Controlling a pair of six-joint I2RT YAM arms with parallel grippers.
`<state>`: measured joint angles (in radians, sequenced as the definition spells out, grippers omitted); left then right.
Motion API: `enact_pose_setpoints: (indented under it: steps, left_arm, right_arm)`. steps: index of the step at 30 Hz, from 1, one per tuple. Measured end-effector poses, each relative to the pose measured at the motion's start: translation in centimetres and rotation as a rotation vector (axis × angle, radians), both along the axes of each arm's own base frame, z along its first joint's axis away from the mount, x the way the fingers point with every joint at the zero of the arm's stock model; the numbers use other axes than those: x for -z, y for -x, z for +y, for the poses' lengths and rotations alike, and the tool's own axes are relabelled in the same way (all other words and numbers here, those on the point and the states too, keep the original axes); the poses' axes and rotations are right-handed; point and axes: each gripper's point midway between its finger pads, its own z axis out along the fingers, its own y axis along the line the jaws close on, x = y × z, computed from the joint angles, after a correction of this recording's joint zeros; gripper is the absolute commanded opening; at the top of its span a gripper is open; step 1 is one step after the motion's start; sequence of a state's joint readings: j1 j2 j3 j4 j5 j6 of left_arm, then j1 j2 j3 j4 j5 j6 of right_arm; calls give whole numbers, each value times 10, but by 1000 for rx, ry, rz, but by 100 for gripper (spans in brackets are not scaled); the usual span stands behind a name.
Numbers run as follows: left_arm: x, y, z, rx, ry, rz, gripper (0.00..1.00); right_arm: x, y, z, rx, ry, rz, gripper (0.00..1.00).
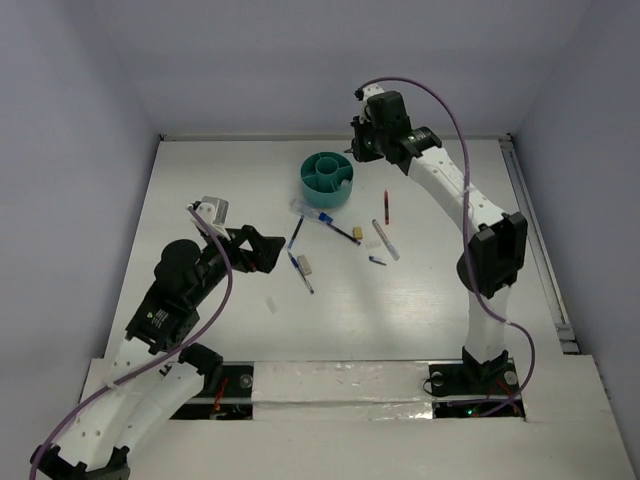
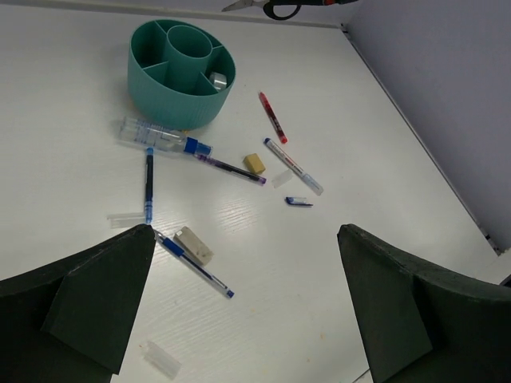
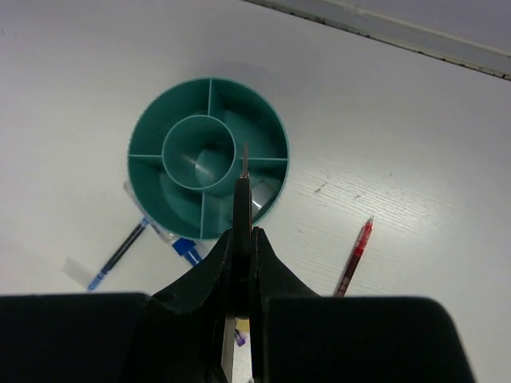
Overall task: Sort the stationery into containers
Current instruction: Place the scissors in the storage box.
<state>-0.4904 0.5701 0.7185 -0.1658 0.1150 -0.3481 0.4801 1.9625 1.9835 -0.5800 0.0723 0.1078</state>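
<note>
The teal cup (image 1: 326, 178) (image 2: 172, 100) (image 3: 275, 136) stands at the back middle of the table. My right gripper (image 1: 360, 145) (image 3: 242, 235) hangs above it, shut on a pair of scissors (image 3: 242, 195) whose tip points down over the cup's dividers. Loose pens lie in front of the cup: a red pen (image 2: 272, 117) (image 3: 355, 255), a dark blue pen (image 2: 148, 183), a purple-tipped pen (image 2: 231, 168), a clear pen (image 2: 293, 166) and a blue pen (image 2: 194, 267) (image 1: 301, 272). My left gripper (image 1: 262, 250) (image 2: 243, 235) is open above the table just left of the blue pen, holding nothing.
A yellow eraser (image 2: 254, 163), a beige eraser (image 2: 193, 245), a small blue bit (image 2: 299, 202) and clear caps (image 2: 162, 359) lie among the pens. A small grey object (image 2: 217, 80) sits in one cup compartment. The scissors are in my right gripper.
</note>
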Motion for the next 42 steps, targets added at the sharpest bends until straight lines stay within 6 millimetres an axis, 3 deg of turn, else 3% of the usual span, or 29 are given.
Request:
enact_pose_setpoints:
  steps: [11,22,27,37,42]
  left_arm:
    - [5,-2,0,2,-31,2,99]
    - [8,-5,2,-2,-40,8,99]
    - [8,-5,2,-1,-40,9,99]
    - [9,-7,4,-4,-42,12,99]
    - [9,-7,3,1,-41,13,99]
  right_arm:
    - [59,-23,4,-32,76,119,0]
    - [92,-33,16,-66,71,178,0]
    - [92,-36,20,-51,44,174,3]
    - [83,-45,26,-30,-7,136,45]
    - [81,-49,24,-15,-6,121,49]
